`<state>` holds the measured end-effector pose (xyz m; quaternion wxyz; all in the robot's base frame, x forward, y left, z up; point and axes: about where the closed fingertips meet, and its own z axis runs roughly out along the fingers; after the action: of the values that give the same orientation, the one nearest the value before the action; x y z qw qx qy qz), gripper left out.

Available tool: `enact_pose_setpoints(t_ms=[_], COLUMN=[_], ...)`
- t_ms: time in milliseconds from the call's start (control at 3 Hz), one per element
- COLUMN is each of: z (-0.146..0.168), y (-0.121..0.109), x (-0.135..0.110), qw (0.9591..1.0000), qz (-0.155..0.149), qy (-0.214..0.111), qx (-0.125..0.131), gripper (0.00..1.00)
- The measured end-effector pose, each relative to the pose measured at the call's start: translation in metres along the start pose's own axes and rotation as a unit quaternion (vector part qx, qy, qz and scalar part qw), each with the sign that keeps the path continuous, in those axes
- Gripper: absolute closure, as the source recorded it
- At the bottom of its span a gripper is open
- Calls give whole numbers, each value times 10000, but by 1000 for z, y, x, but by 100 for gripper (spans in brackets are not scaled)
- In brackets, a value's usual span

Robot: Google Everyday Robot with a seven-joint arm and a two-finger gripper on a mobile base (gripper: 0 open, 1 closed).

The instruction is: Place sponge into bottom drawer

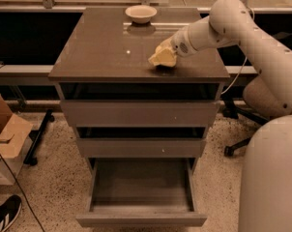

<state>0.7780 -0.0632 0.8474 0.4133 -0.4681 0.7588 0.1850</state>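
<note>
Sponge [161, 58] in end effector [167, 50] over cabinet top [102, 52]

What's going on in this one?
A one-armed robot reaches over a three-drawer cabinet, its pale-yellow gripper closing on a sponge near the front right of the cabinet top. Whether the sponge has left the surface is hard to tell. The bottom drawer is pulled out, with nothing visible inside, so the sponge is not yet placed. A cream bowl sits at the back of the top.
</note>
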Motion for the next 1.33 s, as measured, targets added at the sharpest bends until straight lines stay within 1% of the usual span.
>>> enact_pose_setpoints(t_ms=[333, 667, 1000, 1333], z=[-40, -74, -105, -109], y=[31, 69, 113, 163], x=[9, 23, 50, 80], qw=[9998, 9988, 9971, 9930], qz=[-12, 87, 113, 114], qy=[9, 77, 269, 501], qx=[-218, -472, -699, -1067], gripper=[100, 100, 100, 100])
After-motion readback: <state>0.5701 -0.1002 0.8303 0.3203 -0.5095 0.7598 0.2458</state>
